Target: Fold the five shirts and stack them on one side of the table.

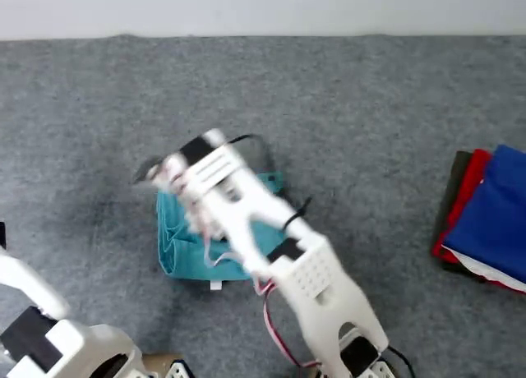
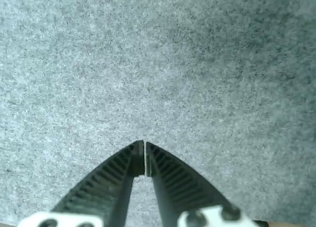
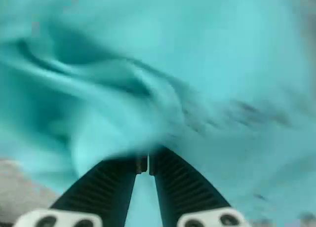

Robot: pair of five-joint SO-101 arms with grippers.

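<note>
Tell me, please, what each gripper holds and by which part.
Left gripper: nothing, shut over the table. Right gripper: shut against the teal shirt; whether it pinches fabric cannot be told.

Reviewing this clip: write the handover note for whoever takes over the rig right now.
The left end effector is shut and empty over bare mat.
The right end effector is shut, down at the teal shirt; whether it pinches cloth is unclear.
The teal shirt lies mid-mat, rumpled.
The stack sits at the mat's edge on the right end effector's side, blue on top, with red, white and dark layers showing beneath.
Done: those shirts are stacked.
Left: finish folding the teal shirt and add it to the stack.
</note>
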